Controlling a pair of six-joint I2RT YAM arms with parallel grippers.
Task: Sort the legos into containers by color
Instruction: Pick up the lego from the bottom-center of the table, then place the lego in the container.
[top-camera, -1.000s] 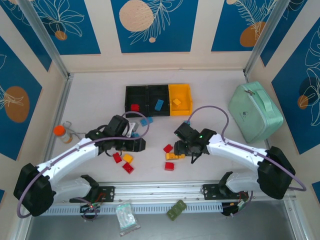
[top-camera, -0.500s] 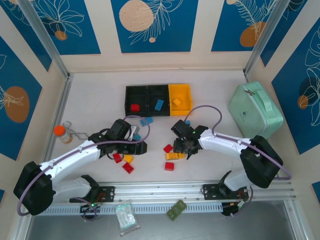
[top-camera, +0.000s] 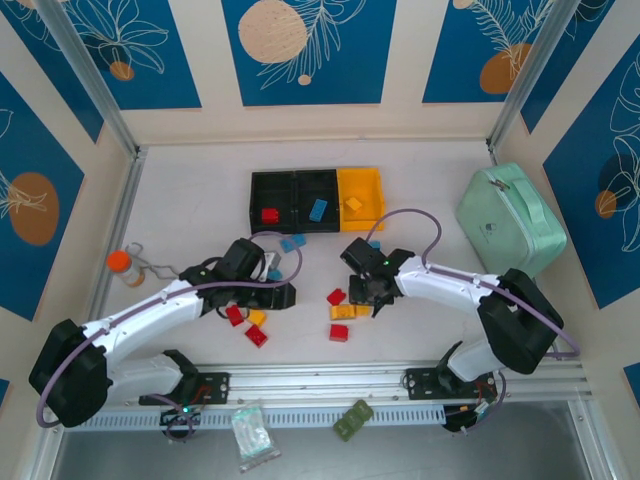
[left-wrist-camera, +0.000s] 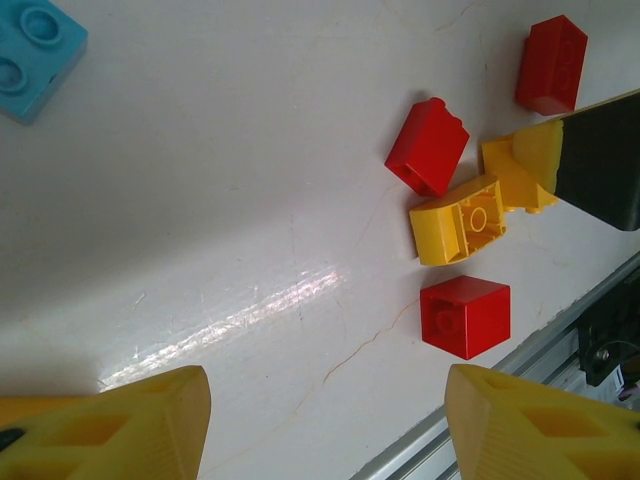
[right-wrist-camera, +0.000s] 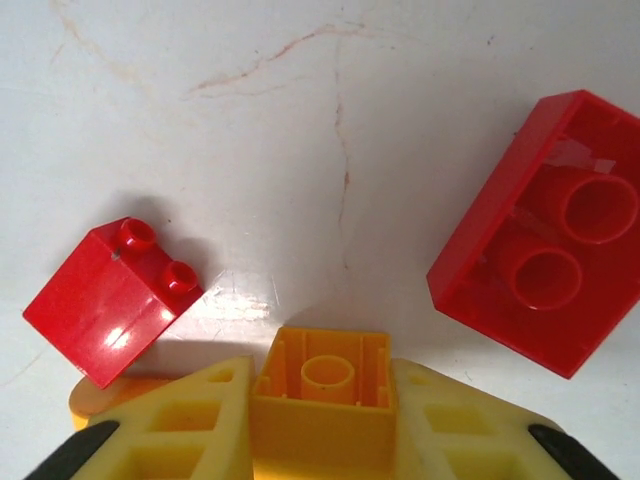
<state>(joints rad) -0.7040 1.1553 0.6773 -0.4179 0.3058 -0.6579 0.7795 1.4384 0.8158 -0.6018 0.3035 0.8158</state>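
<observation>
Change: right pincer (right-wrist-camera: 320, 400) now clamps orange lego (right-wrist-camera: 325, 372), nearward of containers (top-camera: 300, 174).
Idle: left pincer (left-wrist-camera: 325, 420) apart, empty.
Next: I lift it.

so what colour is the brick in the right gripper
Yellow-orange. The brick shows best in the right wrist view, clamped in the right gripper.

White arms (top-camera: 140, 315), yellow fingers (left-wrist-camera: 110, 425), purple cables (top-camera: 410, 212)

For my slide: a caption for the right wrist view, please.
Right gripper shut on orange brick, between one red brick and an upturned red brick.
</observation>
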